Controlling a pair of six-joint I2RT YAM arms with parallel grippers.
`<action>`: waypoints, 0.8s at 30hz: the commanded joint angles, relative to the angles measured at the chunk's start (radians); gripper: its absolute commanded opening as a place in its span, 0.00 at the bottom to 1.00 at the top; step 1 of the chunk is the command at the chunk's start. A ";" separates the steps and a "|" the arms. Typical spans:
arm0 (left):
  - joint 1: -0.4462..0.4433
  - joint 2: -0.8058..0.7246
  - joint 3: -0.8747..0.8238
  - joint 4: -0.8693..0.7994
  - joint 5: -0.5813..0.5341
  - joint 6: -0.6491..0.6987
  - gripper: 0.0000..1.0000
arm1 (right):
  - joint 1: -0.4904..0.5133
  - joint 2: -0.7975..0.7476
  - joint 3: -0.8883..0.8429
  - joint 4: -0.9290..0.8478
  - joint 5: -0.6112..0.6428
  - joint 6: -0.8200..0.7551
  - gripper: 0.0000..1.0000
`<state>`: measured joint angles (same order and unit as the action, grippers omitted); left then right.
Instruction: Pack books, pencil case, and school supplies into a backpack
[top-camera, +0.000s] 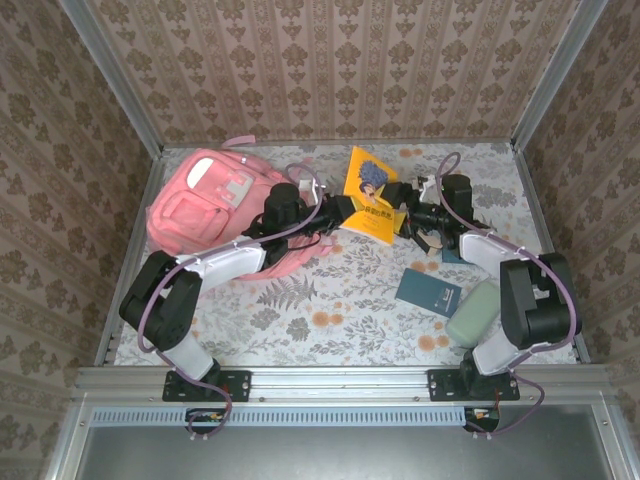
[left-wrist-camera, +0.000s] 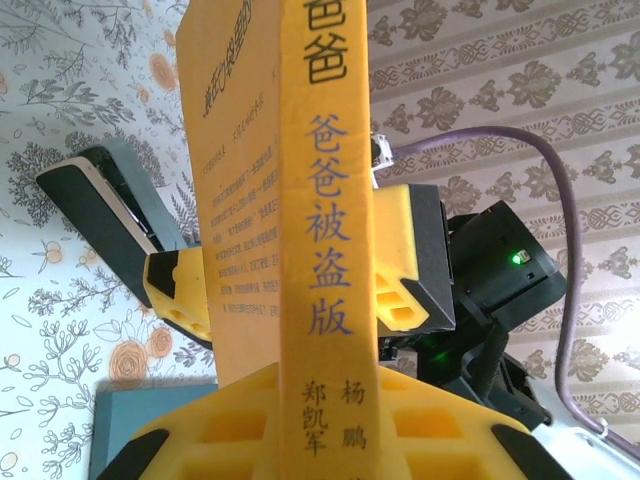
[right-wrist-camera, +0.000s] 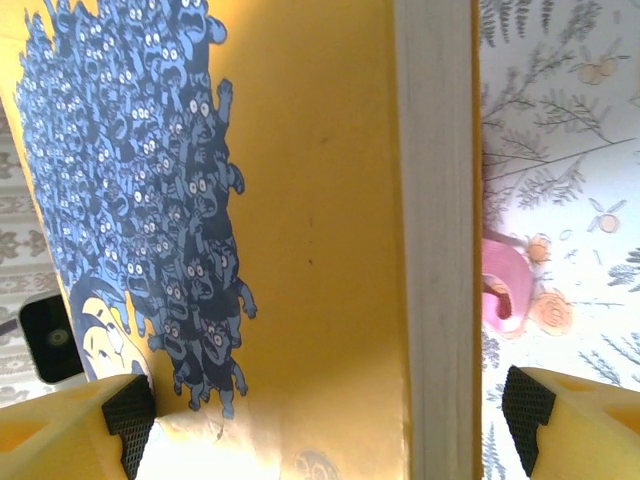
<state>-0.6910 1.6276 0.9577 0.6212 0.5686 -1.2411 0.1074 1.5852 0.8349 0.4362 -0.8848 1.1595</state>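
Floral tabletop (top-camera: 330, 310), damask-papered walls (top-camera: 330, 60). Top view: yellow book (top-camera: 372, 195) tilted up mid-table, just right of the pink backpack (top-camera: 215, 205). Left wrist: left gripper (left-wrist-camera: 325, 440) clamps the book's spine. Right wrist: right gripper (right-wrist-camera: 328, 410) straddles the cover, jaws wide, one pad apart.

On the spine of the yellow book (left-wrist-camera: 322, 200), which rises straight up from between the fingers of your left claw (left-wrist-camera: 320, 445), you can read blue characters: 爸爸被盗版. Beyond them, at the end farthest from the claw, stands a larger 爸爸, partly cut off. Nearest the claw, smaller characters give 杨鹏 and 郑凯军 side by side. Left of the spine, the back cover's columns of print are too small for you to read.
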 joint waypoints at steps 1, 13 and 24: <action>-0.007 -0.047 0.048 0.192 0.059 0.014 0.00 | 0.013 0.044 -0.025 0.214 -0.079 0.141 0.93; 0.037 -0.019 -0.022 0.189 0.055 0.010 0.00 | 0.017 -0.014 0.001 0.296 -0.101 0.210 0.56; 0.107 -0.141 0.067 -0.570 -0.076 0.430 0.36 | -0.001 -0.155 0.030 -0.122 0.004 -0.074 0.00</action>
<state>-0.6312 1.5520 0.9504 0.3634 0.5861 -1.0496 0.1253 1.4944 0.8253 0.4549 -0.9195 1.2129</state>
